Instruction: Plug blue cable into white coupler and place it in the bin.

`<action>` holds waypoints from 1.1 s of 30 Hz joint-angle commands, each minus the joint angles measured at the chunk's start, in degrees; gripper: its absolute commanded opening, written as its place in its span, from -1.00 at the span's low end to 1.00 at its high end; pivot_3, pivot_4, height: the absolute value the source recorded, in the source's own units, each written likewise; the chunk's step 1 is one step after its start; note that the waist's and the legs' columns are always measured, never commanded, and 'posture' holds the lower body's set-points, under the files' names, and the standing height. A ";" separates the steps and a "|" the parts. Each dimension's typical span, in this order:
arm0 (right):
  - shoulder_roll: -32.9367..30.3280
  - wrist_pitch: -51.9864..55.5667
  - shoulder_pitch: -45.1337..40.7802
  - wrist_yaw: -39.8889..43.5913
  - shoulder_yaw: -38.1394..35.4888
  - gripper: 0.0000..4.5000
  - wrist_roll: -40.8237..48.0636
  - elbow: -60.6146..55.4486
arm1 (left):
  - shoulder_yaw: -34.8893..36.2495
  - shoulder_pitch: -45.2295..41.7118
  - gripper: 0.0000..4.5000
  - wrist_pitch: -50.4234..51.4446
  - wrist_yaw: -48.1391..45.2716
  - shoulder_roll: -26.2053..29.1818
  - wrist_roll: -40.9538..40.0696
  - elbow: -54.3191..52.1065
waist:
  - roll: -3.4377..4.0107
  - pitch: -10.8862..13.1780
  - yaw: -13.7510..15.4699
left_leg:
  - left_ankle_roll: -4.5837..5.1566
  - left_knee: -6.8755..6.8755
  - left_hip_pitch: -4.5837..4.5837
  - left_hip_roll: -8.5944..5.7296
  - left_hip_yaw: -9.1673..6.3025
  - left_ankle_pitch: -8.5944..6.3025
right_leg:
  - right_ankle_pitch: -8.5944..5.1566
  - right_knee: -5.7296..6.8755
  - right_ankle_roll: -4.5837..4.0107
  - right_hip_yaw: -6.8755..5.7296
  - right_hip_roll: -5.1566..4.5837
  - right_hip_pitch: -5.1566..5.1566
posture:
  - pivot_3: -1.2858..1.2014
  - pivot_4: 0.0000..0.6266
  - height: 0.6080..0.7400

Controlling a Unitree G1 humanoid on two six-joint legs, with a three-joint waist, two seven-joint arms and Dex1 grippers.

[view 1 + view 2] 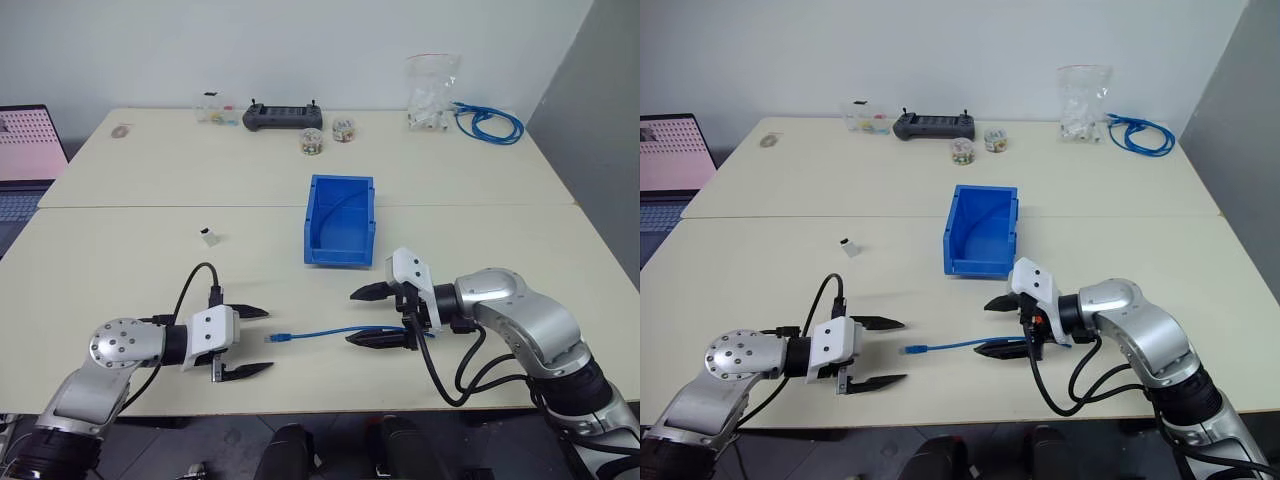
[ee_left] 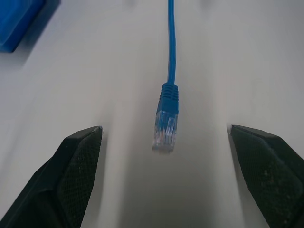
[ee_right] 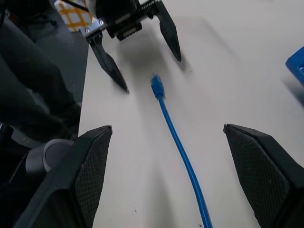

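Bin [image 1: 340,222] of bright blue plastic sits mid-table, while the blue cable [image 1: 330,333] lies flat between the left gripper [image 1: 252,341] and right gripper [image 1: 375,316], both spread wide and grasping nothing.

The blue cable [image 1: 330,333] lies on the table [image 1: 150,180] between the left gripper [image 1: 248,341] and right gripper [image 1: 372,316]. The bin [image 1: 340,222] sits beyond the right gripper; the white coupler [image 1: 210,237] beyond the left.

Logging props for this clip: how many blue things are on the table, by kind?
Bin: 1
Loose cable lying between the end effectors: 1
Coiled cable bundle at the far right corner: 1
Total: 3
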 commanded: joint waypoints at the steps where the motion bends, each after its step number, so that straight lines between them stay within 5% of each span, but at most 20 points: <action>1: -1.49 1.72 0.52 -1.74 -2.75 0.78 2.84 -4.14 | -1.89 -1.48 0.78 -3.85 -1.41 0.61 2.51 3.39 | 0.00 0.00 0.01 | 0.00 0.00 0.00 -0.02 0.01 0.00 | 0.05 0.00 -0.05 0.02 -0.01 0.00 | 0.03 -0.52 1.00; 18: -5.54 0.11 4.18 -4.46 -6.61 0.78 8.62 -9.85 | -10.57 -7.33 -0.87 -6.33 -1.39 0.89 10.40 11.68 | 0.47 -0.32 0.14 | 0.04 -0.06 0.66 -0.06 0.00 0.01 | -0.09 -0.07 0.21 0.03 -0.03 0.67 | 0.03 -0.52 1.00; 24: -6.03 -5.32 9.14 -6.17 -8.21 0.78 7.77 -12.20 | -11.15 -7.93 -0.89 -0.82 -4.50 2.20 7.68 8.25 | 0.50 -0.37 0.10 | 0.04 -0.12 0.92 -0.06 0.00 0.01 | -0.15 -0.14 0.29 0.04 -0.03 0.95 | 0.03 -0.52 1.00; 33: -9.97 4.52 14.47 -7.00 -15.46 0.78 23.52 -18.12 | -6.46 -18.45 -0.89 36.47 -4.81 -3.02 -14.02 -7.76 | 0.03 -0.06 0.18 | 0.04 -0.03 0.68 -0.05 -0.17 0.01 | -0.16 -0.13 0.31 -0.09 0.00 0.87 | 0.03 -0.52 1.00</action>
